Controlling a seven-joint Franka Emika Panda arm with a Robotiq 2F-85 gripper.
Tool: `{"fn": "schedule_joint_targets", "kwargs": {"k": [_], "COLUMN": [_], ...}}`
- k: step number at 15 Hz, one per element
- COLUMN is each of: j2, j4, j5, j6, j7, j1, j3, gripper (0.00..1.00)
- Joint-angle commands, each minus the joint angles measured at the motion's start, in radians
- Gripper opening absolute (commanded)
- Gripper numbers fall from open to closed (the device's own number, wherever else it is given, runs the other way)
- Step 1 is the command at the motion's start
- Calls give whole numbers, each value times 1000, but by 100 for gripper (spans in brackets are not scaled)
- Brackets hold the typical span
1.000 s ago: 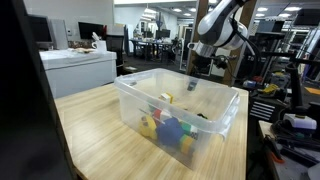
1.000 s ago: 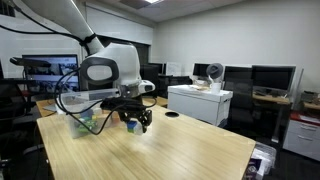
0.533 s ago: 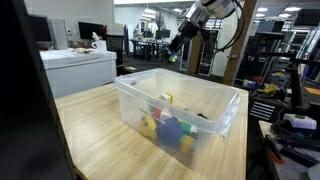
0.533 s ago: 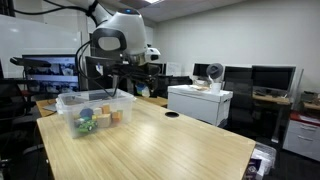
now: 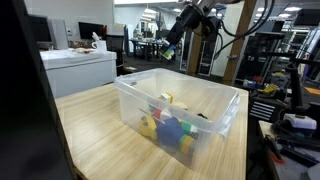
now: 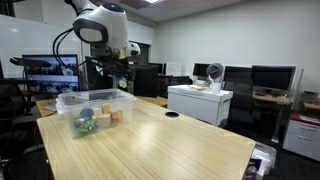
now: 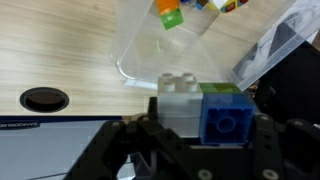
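Jaws hold two toy blocks [image 7: 203,115] tight, high up near the clear bin [image 5: 135,105] on the tabletop [image 5: 90,130].

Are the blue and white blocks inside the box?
Out: the gripper holds the blue block and white block up near the clear bin.

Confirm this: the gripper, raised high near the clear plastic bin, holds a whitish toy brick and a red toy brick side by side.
One detail is wrong: the brick beside the whitish toy brick is a blue toy brick, not a red one, as the wrist view shows. The rest holds: the gripper, raised high near the clear plastic bin, holds the two side by side.
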Motion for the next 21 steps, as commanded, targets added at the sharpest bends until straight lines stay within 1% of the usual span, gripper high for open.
{"fn": "schedule_joint_targets", "kwargs": {"k": [1,2,3,4,7,10,11,12,13,16,17,18,19,21], "j2": [-64,-67,-71,-73,-74,-62,-44,-42,-20,14,32,42,17,37], "j4": [-72,-79,-84,-89,-90,-62,-35,-28,5,59,87,103,77,97], "j5": [10,7,5,6,1,-6,-42,-55,-104,-192,-225,-234,-206,-212], "j6": [-23,-24,-24,-22,-22,-17,-8,-5,16,45,50,42,33,32], "j7": [-24,-17,-13,-15,-11,11,44,52,73,124,160,197,151,165], "j1": [31,36,40,44,47,46,37,36,29,25,23,22,31,28], "j3": [-21,-23,-25,-28,-33,-39,-39,-42,-47,-65,-72,-73,-79,-78], "gripper": [50,93,93,98,100,100,100,100,100,100,100,100,100,100]}}
